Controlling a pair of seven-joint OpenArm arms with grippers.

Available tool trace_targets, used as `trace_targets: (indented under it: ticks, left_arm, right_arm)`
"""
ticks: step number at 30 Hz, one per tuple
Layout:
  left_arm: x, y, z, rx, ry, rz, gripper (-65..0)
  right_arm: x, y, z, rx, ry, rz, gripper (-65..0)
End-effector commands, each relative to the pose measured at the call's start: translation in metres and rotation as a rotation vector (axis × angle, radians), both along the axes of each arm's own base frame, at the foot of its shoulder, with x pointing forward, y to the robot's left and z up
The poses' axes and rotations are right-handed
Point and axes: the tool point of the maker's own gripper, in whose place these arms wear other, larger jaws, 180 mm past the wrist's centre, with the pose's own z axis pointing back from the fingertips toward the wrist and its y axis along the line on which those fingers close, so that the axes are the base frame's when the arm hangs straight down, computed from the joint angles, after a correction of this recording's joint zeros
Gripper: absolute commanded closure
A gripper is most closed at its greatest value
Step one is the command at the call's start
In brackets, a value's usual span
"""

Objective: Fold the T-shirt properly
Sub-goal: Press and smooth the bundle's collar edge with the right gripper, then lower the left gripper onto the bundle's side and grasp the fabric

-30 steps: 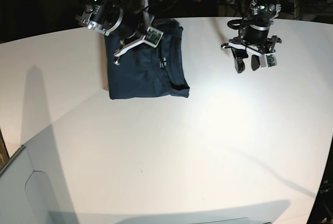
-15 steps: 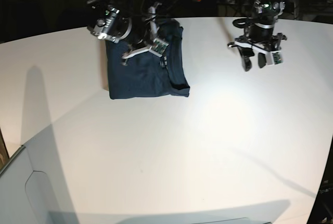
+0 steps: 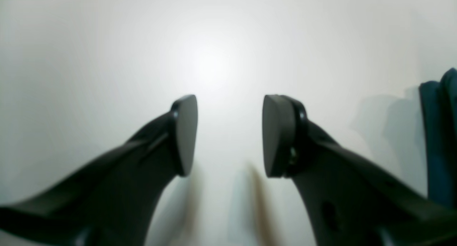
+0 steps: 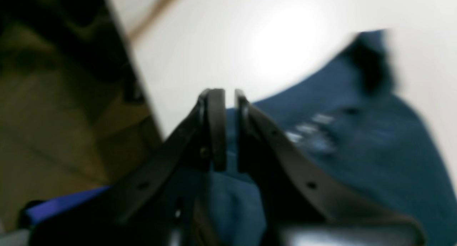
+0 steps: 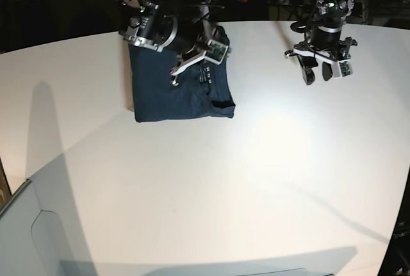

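Right end effector (image 5: 190, 64) closed and empty above the folded T-shirt (image 5: 173, 93) near the worktop's (image 5: 256, 180) far edge, left end effector (image 5: 318, 70) open, empty, well apart; cloth soft, limp, best pinched at corners.

- right end effector (image 5: 174, 76) has swung across the T-shirt (image 5: 168, 100), from over its left part a second ago to more over the middle, near the neck label now
- its jaws were spread a second ago, now they're pretty much pinched together, and I can't see any cloth between them
- left end effector (image 5: 314, 74) drifted up and a bit toward the far edge of the surface (image 5: 269, 180), further from the shirt
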Motion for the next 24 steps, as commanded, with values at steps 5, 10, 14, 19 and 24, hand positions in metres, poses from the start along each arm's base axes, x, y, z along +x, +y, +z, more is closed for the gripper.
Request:
trace_targets:
  ticks: [5,10,14,19,24]
  left_arm:
    - [0.000,0.001,0.008,0.014,-0.027,-0.007,-28.3]
    - [-0.003,0.001,0.007,0.014,-0.020,-0.007,-28.3]
    - [-0.009,0.001,0.003,0.013,-0.001,-0.007,-28.3]
    - [-0.010,0.001,0.002,0.013,0.002,-0.007,-28.4]
    - [-0.011,0.000,0.002,0.007,0.001,-0.003,-28.5]
  right_arm:
    - [0.036,-0.018,0.010,-0.001,-0.065,-0.058,-1.7]
    - [0.058,-0.023,-0.009,-0.032,-0.034,-0.069,-1.7]
    - [0.063,-0.014,-0.024,-0.021,0.019,-0.072,-1.6]
    - [0.059,0.004,-0.024,0.017,0.047,-0.068,-1.6]
    - [0.055,0.013,-0.008,0.049,0.012,-0.057,-1.6]
